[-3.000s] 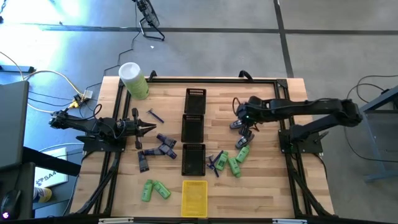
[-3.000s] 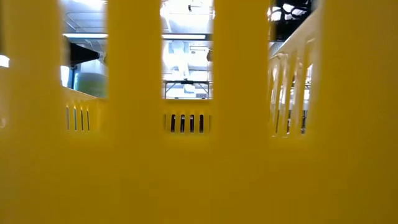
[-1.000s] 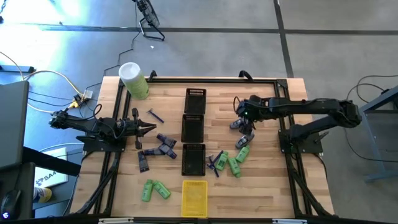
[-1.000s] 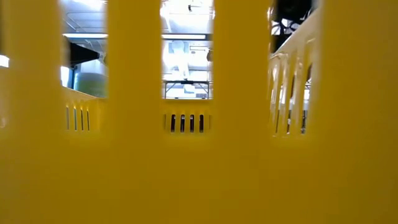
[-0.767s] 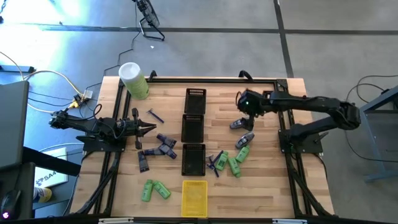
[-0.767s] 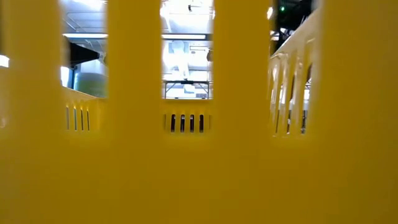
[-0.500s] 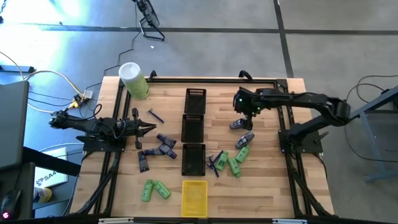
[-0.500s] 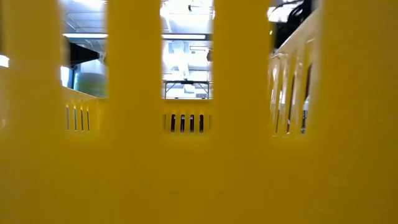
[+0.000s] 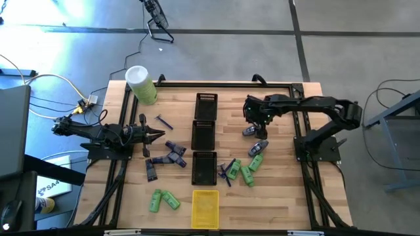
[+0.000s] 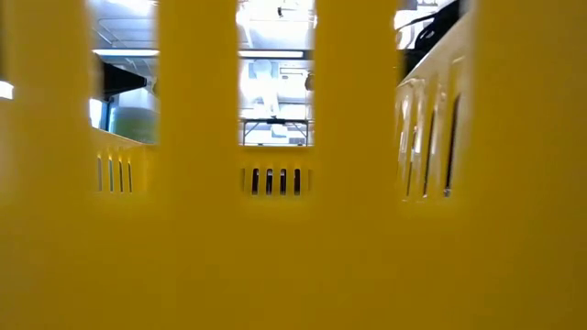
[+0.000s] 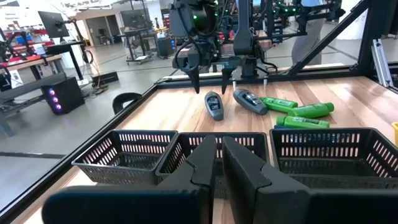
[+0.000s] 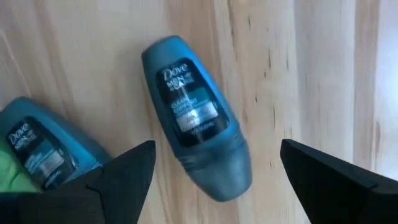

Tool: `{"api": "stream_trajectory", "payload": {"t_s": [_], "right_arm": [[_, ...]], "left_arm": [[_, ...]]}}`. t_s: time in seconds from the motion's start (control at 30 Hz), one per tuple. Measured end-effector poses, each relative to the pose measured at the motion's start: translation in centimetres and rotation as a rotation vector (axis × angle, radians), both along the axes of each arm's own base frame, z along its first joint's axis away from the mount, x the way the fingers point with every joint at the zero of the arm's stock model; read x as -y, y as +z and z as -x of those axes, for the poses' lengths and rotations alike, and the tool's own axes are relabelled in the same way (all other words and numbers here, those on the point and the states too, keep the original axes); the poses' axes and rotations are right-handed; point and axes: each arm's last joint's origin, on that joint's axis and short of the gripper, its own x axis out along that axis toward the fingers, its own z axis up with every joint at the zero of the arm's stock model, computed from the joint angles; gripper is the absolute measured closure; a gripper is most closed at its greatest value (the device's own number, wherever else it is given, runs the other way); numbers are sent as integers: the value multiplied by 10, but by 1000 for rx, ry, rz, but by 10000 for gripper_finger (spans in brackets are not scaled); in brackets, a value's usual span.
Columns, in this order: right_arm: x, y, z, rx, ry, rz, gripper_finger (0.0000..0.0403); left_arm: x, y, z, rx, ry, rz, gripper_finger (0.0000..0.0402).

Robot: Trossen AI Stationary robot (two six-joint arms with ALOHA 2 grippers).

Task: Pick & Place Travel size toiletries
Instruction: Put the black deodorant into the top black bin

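Two grey-blue oval pieces (image 9: 249,131) (image 9: 258,146) lie flat on the wooden table right of centre, with green bottles (image 9: 247,172) near them. My right gripper (image 9: 251,118) hovers open above the farther oval piece (image 12: 196,143), one finger to each side and clear of it; the left wrist view shows the gripper (image 11: 211,79) above that piece (image 11: 213,104). At the table's left, my left gripper (image 9: 157,136) rests shut and holds nothing. Purple-grey tubes (image 9: 172,155), more green bottles (image 9: 163,200) and a thin dark stick (image 9: 163,122) lie near it.
Three black trays (image 9: 206,106) (image 9: 203,134) (image 9: 204,167) stand in a row down the table's middle, with a yellow tray (image 9: 205,208) at the near edge; its wall (image 10: 293,257) fills the low view. A big pale-green cylinder (image 9: 140,84) stands at the far left corner.
My right gripper has come down to just over the oval pieces and gone a little sideways, opening. The oval pieces have stayed where they lay.
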Motion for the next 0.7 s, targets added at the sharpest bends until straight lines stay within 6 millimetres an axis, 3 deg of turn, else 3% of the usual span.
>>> {"api": "stream_trajectory", "payload": {"t_s": [0.37,0.7], "right_arm": [[-3,0,-4,41,18,-33,66],[-6,-23,4,50,15,-25,66]], "left_arm": [[0,-1,0,-6,-1,-1,378],[0,-1,0,-6,-1,-1,378]]}}
